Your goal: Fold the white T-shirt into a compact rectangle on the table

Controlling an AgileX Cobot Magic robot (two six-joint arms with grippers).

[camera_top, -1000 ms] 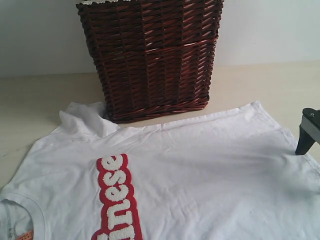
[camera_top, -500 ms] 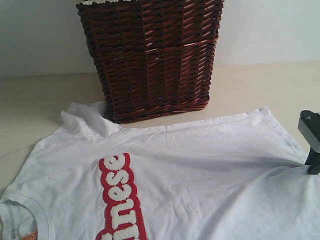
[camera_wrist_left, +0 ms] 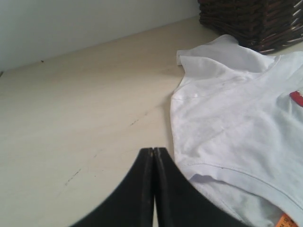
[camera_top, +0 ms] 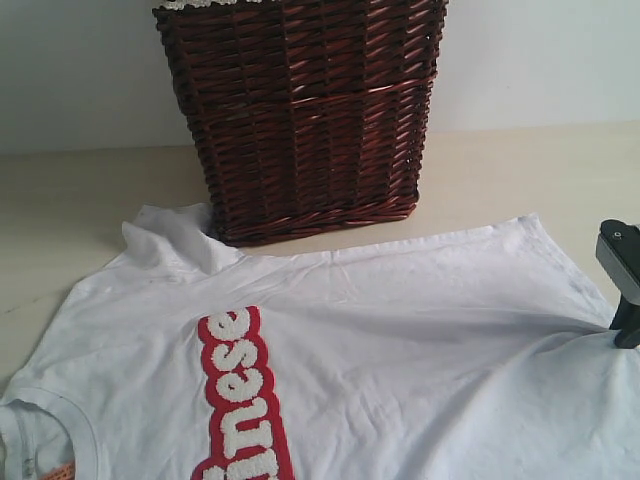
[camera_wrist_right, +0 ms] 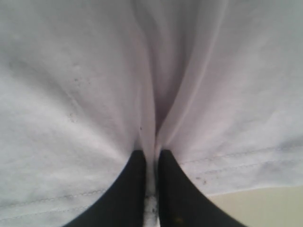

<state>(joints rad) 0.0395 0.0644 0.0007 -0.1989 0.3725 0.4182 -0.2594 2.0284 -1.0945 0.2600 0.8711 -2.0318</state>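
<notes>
Count: one white cotton short-sleeved T-shirt [camera_top: 400,330], one pale cream-beige flat table [camera_top: 70,210], one dark brown woven wicker basket [camera_top: 300,110], two black grippers; the shirt lies spread on the table, front up, one sleeve bunched at the basket's foot; a red band [camera_top: 240,400] with fuzzy white letters crosses the chest. The exterior view shows only the right gripper [camera_top: 628,335], at the shirt's edge; the right wrist view shows its fingers pinched narrow on a raised ridge of shirt fabric near the hem. The left wrist view alone shows the left gripper [camera_wrist_left: 153,150]: jaws pressed together, holding nothing, above bare table just beside the collar; the orange neck tag [camera_wrist_left: 285,220] shows there.
</notes>
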